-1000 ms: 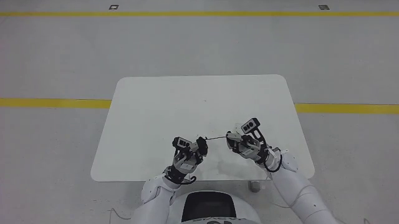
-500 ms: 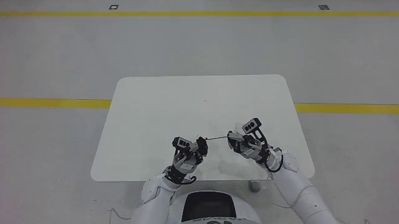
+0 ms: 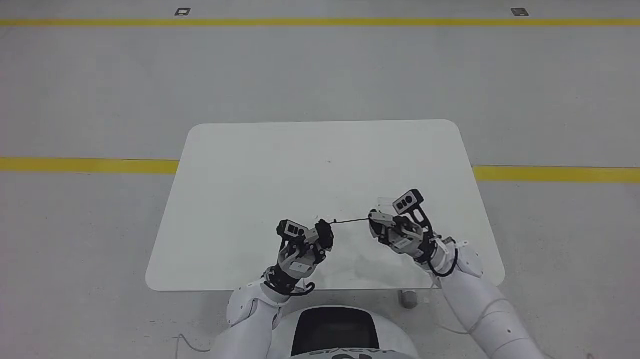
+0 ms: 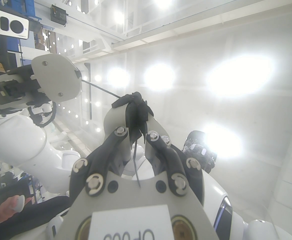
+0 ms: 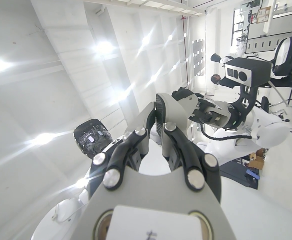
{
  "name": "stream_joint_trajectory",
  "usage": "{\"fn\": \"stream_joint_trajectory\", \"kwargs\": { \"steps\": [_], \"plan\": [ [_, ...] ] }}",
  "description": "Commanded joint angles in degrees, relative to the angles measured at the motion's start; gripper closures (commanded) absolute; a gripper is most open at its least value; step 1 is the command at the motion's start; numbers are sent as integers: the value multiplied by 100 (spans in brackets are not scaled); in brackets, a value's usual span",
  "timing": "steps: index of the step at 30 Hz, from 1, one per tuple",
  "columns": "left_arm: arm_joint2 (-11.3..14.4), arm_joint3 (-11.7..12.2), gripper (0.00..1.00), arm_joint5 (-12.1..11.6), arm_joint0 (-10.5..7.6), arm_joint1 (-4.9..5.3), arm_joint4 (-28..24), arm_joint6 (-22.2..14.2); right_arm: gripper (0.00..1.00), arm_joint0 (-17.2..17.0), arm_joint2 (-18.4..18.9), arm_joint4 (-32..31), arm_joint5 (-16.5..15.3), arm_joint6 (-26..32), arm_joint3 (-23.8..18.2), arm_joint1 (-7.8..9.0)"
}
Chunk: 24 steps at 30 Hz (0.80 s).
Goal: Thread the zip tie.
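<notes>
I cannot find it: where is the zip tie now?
In the top view the zip tie stretches between the left gripper and right gripper, over the near side of the table.

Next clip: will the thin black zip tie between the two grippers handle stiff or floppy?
Probably springy, not limp: the thin black plastic zip tie spans nearly straight between left gripper and right gripper. Likely very light and easily bent, being so slender.
</notes>
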Motion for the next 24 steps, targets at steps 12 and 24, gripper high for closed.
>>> {"fn": "stream_joint_trajectory", "kwargs": {
  "steps": [12, 24],
  "plan": [
    [0, 0, 100, 0, 0, 0, 0, 0, 0, -93, 160, -13, -23, -141, -23, 38],
    [0, 0, 100, 0, 0, 0, 0, 0, 0, -329, 696, 75, 30, -317, -279, 162]
  ]
}}
